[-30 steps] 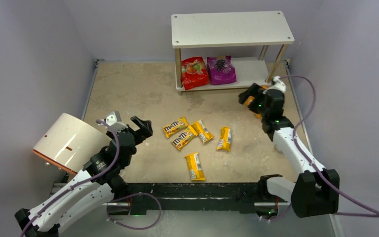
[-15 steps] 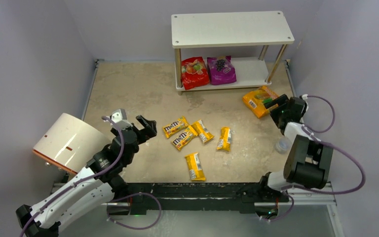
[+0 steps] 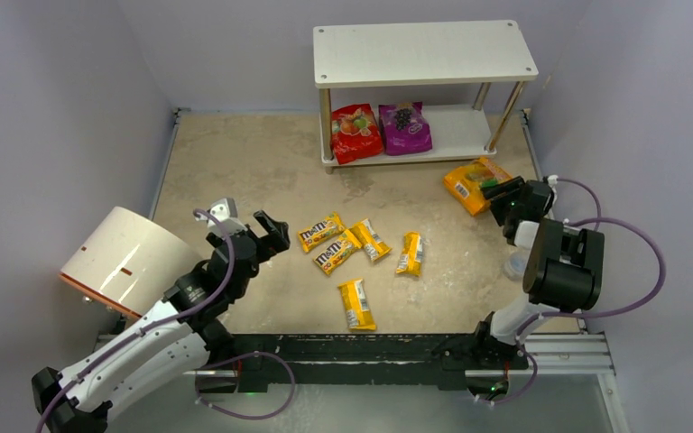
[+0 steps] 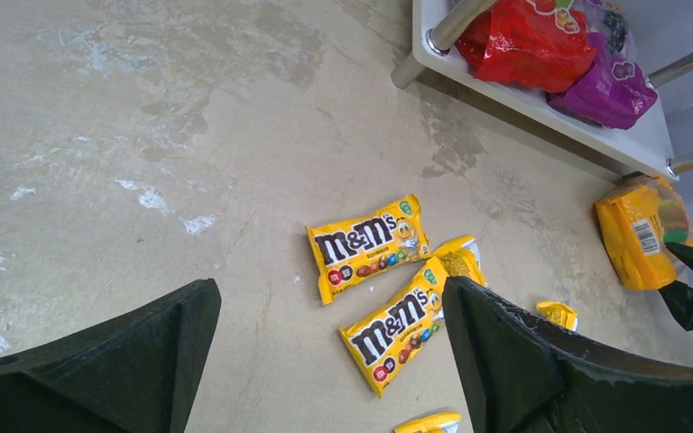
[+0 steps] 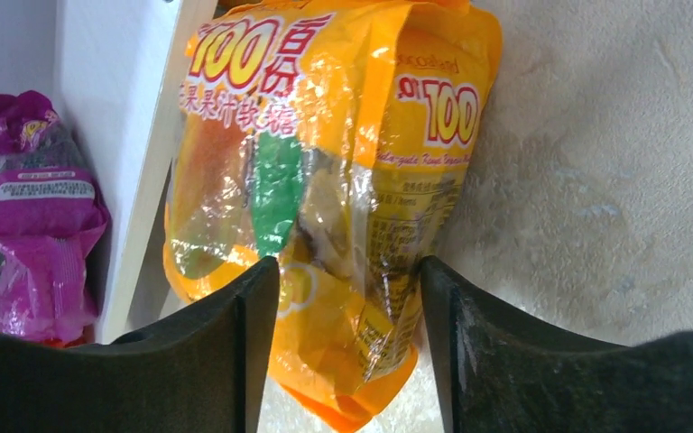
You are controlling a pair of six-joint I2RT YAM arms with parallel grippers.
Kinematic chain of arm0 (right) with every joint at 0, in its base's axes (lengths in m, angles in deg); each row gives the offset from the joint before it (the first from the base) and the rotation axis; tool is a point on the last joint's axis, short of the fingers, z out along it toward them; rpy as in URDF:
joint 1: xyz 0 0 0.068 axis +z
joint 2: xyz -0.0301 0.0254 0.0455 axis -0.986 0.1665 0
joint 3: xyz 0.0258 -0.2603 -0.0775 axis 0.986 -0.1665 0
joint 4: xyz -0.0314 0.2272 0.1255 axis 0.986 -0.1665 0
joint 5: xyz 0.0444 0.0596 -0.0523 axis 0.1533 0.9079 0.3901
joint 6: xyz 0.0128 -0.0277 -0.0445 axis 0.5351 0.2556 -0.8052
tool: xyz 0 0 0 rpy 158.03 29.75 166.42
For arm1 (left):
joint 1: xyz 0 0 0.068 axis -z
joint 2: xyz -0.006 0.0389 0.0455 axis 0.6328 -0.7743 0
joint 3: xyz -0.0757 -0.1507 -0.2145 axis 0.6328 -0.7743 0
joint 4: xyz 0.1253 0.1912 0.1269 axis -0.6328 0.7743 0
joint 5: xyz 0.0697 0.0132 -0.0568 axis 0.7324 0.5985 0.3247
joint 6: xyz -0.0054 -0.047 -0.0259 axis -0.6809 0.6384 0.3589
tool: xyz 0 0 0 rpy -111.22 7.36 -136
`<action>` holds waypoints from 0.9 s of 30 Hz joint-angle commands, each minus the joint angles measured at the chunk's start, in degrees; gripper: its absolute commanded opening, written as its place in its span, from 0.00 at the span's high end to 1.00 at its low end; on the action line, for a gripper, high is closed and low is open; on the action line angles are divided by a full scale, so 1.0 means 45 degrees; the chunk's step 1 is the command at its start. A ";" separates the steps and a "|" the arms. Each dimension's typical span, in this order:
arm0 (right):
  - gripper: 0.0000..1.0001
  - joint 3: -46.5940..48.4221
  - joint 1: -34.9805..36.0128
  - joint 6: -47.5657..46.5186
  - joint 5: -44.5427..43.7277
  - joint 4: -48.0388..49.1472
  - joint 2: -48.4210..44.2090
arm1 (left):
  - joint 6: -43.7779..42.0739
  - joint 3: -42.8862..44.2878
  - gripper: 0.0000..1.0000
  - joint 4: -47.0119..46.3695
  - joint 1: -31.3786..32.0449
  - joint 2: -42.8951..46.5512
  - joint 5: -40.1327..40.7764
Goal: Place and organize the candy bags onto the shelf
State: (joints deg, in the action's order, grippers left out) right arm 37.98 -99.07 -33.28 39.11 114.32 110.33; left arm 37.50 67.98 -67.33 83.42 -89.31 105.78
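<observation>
The left hand (image 4: 329,290) hangs over the desk (image 4: 144,135), its two dark fingers (image 4: 108,370) spread wide. The shelf (image 4: 541,104) fills the upper right corner. On its lower board lie a red pouch (image 4: 528,41) and a purple pouch (image 4: 609,77), touching each other. Well in front of the shelf, two yellow M&M's packets (image 4: 367,245) lie face up and close together on the desk. Just off the shelf's right end an orange pouch (image 4: 636,236) lies flat, with the right hand (image 4: 664,266) at its edge, fingertips parted.
</observation>
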 commanded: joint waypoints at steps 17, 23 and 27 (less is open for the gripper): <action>1.00 0.1596 0.2383 -0.8273 0.0295 -0.4134 -0.6068 | -0.1184 -0.0370 0.00 -0.1740 -0.0009 -0.0698 0.0356; 1.00 0.3180 0.2693 -1.2564 0.4216 -0.4534 -0.5487 | -0.1439 -0.0413 0.00 -0.1992 -0.0009 -0.0865 0.0683; 1.00 0.4666 0.2720 -1.4315 0.4342 -0.5452 -0.4523 | -0.1496 -0.0423 0.00 -0.2060 -0.0009 -0.0838 0.0764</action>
State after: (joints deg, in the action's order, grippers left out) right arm 50.60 -86.94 -82.96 52.74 90.30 87.68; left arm 32.65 65.94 -73.75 83.42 -93.42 107.55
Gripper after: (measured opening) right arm 0.005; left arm 0.996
